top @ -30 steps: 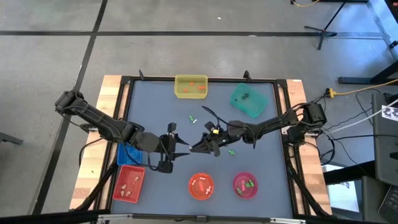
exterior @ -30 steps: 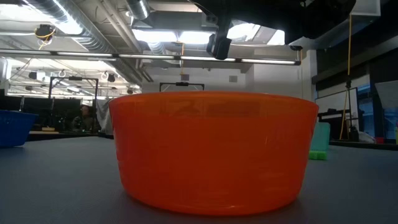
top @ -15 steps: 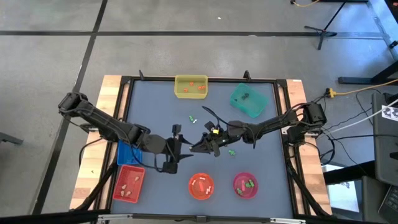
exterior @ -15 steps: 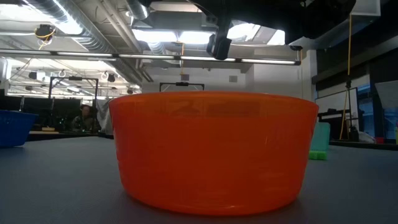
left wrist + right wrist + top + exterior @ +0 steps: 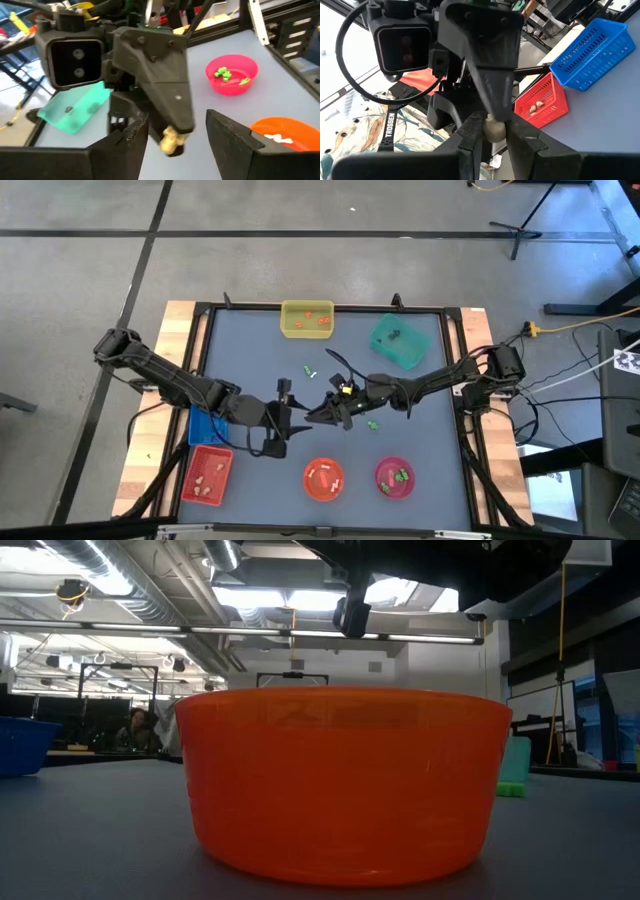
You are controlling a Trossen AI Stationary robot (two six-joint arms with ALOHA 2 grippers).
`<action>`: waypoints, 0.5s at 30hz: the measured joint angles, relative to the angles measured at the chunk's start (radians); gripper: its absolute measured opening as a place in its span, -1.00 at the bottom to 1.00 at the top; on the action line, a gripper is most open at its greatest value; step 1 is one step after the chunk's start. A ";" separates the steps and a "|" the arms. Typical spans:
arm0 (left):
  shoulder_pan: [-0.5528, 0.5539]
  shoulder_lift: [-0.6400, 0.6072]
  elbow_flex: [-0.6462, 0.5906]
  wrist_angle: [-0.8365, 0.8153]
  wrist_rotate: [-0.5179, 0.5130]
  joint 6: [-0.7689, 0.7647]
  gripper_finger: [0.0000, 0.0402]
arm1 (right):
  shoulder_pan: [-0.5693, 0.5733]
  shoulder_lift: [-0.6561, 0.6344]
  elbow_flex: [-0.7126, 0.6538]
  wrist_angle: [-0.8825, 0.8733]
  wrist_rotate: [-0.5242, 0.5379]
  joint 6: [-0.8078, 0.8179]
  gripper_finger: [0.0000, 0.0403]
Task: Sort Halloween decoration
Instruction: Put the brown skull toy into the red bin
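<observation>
Progress: we're mid-sort; most trinkets binned, a few green ones (image 5: 372,423) loose on the table (image 5: 250,340).
Trays: yellow tray (image 5: 306,319) holds orange bits; red basket (image 5: 208,476) beige; teal tray (image 5: 400,341) dark ones.
Bowls: orange bowl (image 5: 324,478) white; pink bowl (image 5: 394,477) green.
Handoff: right gripper (image 5: 493,131) pinches a beige trinket (image 5: 494,129) mid-table; left gripper (image 5: 172,137) spread wide around it.

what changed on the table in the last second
The left gripper barely moved, already beside the right gripper, and its jaws spread open. The right gripper stayed put, shut on a small beige trinket, held out as if for a handover. The trays and bowls, among them the orange bowl, did not move.
</observation>
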 joint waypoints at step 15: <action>0.000 0.000 0.000 -0.005 -0.039 0.052 -0.36 | 0.000 0.000 0.000 0.001 0.000 0.008 -0.64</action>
